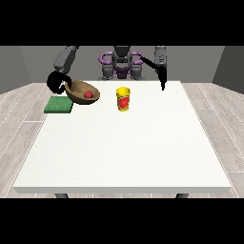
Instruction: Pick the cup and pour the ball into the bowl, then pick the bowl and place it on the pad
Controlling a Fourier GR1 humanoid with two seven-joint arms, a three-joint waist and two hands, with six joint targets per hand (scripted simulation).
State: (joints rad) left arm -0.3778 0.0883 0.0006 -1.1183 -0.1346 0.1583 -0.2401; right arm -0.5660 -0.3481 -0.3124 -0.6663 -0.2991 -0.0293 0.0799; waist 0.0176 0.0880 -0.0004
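While the pad (58, 105) lies bare at the table's (124, 152) far left corner, the bowl (84, 92) hangs just to its right, tilted and seemingly lifted off the surface, its left rim over the pad's right edge. At that rim sits the hand at the view's left (58, 82), curled round the bowl's edge as far as can be made out. Inside the bowl rests the ball (88, 95), so the pour looks done. Near the middle, the cup (123, 99) stands upright on the table, apart from the bowl and from both hands; whether anything is left in it cannot be told, though the only ball in sight is in the bowl. Farther right, the hand at the view's right (163, 78) hangs over the table's far edge, holding nothing; how its fingers lie cannot be told. By my judgement the task is in its last step: the bowl is picked up and what remains is to carry it a little leftward, set it level on the pad and let go.
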